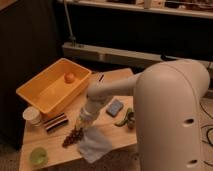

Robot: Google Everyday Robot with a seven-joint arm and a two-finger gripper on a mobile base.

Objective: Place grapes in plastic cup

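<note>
The grapes [73,136], a dark red-purple knobbly bunch, lie on the wooden table [60,152] near its front left. The plastic cup [38,156], low, round and light green, stands at the front left corner, a short way left of and below the grapes. My gripper [80,125] reaches down from the white arm and sits right above the top right end of the bunch, close to or touching it.
A yellow bin [52,90] at the back left holds a single orange fruit [69,77]. A white cylindrical container [33,116] and a dark striped object [55,122] stand left of the gripper. A white cloth [93,144], a blue packet [115,107] and a green item [125,120] lie to the right.
</note>
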